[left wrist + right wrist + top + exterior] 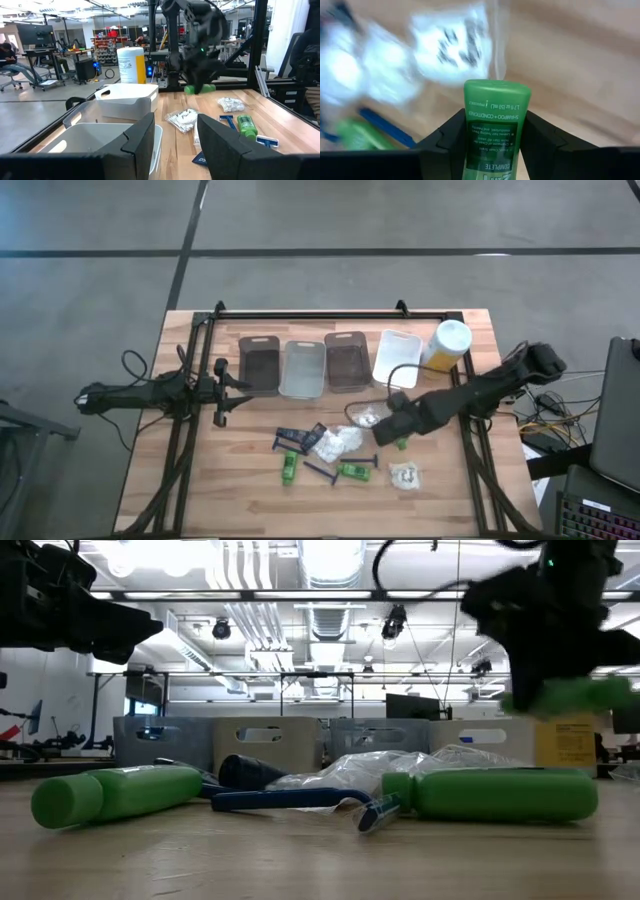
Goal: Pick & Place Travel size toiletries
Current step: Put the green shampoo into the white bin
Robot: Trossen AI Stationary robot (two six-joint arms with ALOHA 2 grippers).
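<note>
My right gripper (pixel 397 432) hangs over the table's right middle, shut on a small green bottle (pixel 495 130). The low view shows that bottle (pixel 575 692) well above the table. Lying on the wood are two more green bottles (pixel 288 468) (pixel 355 471), navy packets (pixel 290 436), blue razors (pixel 322 472) and white sachets (pixel 335 442) (pixel 404 475) (pixel 368 416). My left gripper (pixel 177 145) waits open at the table's left side (pixel 222 392), beside the bins. My right gripper pinches the green bottle's body (pixel 492 142) between its two fingers (pixel 452 137), one on each side. One end of the bottle (pixel 496 90) sticks out past the fingertips. The bottle is lifted clear of the table and lies about level.
Four rectangular bins (pixel 260 365) (pixel 303 368) (pixel 347 360) (pixel 397 358) stand in a row at the far side, with a tall yellow bottle (pixel 447 345) to their right. A black frame rail (pixel 330 314) runs along the far edge. Cables and a laptop lie off the right edge.
</note>
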